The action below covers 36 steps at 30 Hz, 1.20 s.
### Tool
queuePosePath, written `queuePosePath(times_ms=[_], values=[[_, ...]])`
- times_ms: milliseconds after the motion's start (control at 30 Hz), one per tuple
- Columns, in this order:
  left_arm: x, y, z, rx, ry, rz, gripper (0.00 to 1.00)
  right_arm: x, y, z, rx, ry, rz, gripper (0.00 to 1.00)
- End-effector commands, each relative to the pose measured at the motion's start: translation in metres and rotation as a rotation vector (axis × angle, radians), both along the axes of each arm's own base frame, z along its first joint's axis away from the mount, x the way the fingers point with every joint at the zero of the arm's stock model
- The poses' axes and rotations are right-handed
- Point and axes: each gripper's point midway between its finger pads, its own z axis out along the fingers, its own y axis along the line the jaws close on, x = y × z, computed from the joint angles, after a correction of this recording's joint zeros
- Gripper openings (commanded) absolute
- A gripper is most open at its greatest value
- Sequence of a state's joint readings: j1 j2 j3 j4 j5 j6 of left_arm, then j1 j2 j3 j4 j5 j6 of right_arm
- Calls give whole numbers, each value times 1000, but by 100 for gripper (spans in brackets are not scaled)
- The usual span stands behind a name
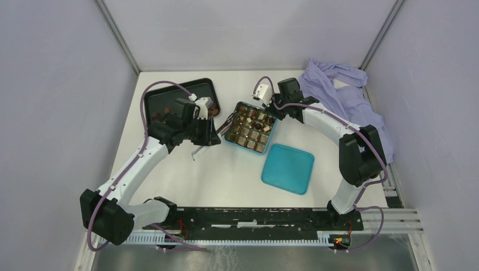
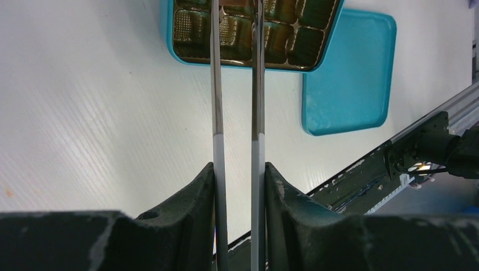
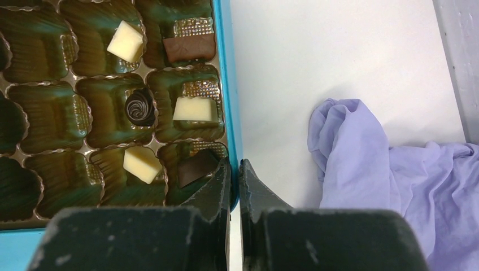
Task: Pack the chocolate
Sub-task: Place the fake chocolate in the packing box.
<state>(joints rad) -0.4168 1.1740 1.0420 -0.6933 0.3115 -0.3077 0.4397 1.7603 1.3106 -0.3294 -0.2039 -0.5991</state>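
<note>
The teal square box (image 1: 251, 131) holds a brown grid insert with several chocolate pieces, cream and dark, in its cells. In the right wrist view, cream (image 3: 192, 109) and dark (image 3: 139, 106) pieces sit in the cells by the box wall (image 3: 226, 68). My right gripper (image 1: 271, 109) (image 3: 234, 165) is shut on the box's rim at its far right corner. My left gripper (image 1: 208, 134) (image 2: 239, 168) is shut on metal tweezers (image 2: 216, 84), whose tips reach over the box's left edge (image 2: 165, 22). The tips are cut off, so I cannot tell if they hold a piece.
A black tray (image 1: 164, 93) with a few loose brown pieces (image 1: 214, 112) stands at the back left. The teal lid (image 1: 288, 168) (image 2: 347, 73) lies flat in front of the box. A purple cloth (image 1: 344, 90) (image 3: 395, 169) is heaped at the back right.
</note>
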Motion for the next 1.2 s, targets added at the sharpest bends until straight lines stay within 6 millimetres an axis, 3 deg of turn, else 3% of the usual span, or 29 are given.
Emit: queuePosePath(times_ms=[0,500,867,1167], values=[[12,-6,16,-36,-80,43,2,9,9,40,79,-109,-2,1],[20,-13,-4,13,-66,65,3,9,9,32,72,-94,0,2],[26,-18,-12,29,-56,57,15,8,10,29,73,-84,3,3],[25,-17,-21,56,-37,52,34,6,10,24,78,-67,4,4]])
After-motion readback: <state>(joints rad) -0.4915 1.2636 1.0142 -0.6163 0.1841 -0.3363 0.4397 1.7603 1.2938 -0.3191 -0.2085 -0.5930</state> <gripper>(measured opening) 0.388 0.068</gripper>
